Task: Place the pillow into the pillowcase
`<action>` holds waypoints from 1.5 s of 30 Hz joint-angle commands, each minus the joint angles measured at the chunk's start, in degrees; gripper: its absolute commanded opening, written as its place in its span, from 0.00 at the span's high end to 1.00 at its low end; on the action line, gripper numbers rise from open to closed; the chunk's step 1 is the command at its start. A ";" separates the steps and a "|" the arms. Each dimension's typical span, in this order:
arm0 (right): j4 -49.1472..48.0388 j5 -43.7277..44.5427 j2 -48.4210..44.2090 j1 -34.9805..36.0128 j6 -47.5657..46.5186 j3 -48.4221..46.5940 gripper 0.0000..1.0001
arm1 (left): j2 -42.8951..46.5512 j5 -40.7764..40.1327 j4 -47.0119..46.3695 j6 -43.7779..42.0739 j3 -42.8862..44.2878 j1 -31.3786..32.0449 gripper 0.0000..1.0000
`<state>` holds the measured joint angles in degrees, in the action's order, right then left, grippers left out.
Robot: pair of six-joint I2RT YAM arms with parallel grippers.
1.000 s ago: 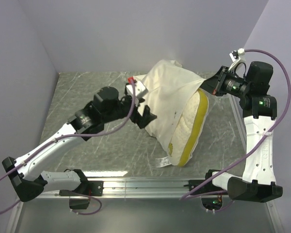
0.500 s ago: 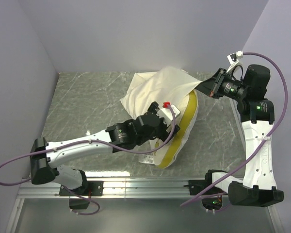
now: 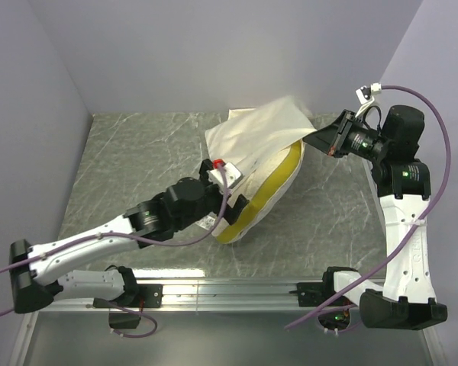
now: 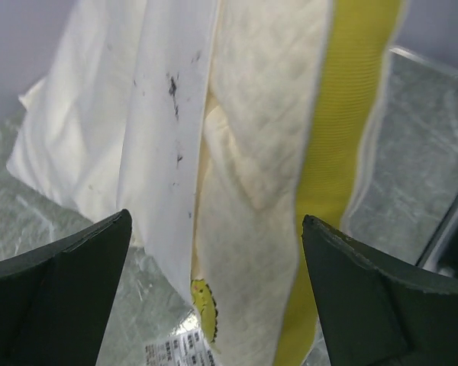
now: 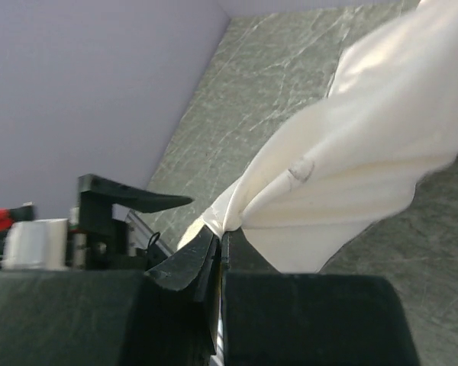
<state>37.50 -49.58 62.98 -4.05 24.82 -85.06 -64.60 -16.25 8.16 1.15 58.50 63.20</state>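
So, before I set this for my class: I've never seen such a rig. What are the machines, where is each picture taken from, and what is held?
Two robot arms are bolted at the near edge of a table. One picture looks down from above; the other two come from cameras on the wrists. On the table lies a pillow with a yellow edge, partly inside a pillowcase. The right claw is shut on a pillowcase corner, holding it up. The left claw is open, facing the pillow, holding nothing.

Grey marbled table [image 3: 137, 152] — pillow [image 3: 269, 191] on it, partly inside the pillowcase [image 3: 252, 137]
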 commanded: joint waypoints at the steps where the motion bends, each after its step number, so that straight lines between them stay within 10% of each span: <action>1: -7.87 -2.01 -2.78 -0.08 1.90 -1.34 1.00 | 5.78 8.16 0.88 -3.86 1.70 0.08 0.01; 45: -8.76 -5.61 -4.80 0.36 2.87 1.91 1.00 | -9.15 17.30 -13.61 -16.00 5.04 -12.05 0.09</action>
<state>35.07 -50.74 60.53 -3.99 26.35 -82.91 -75.02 3.09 0.36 -13.19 64.18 51.40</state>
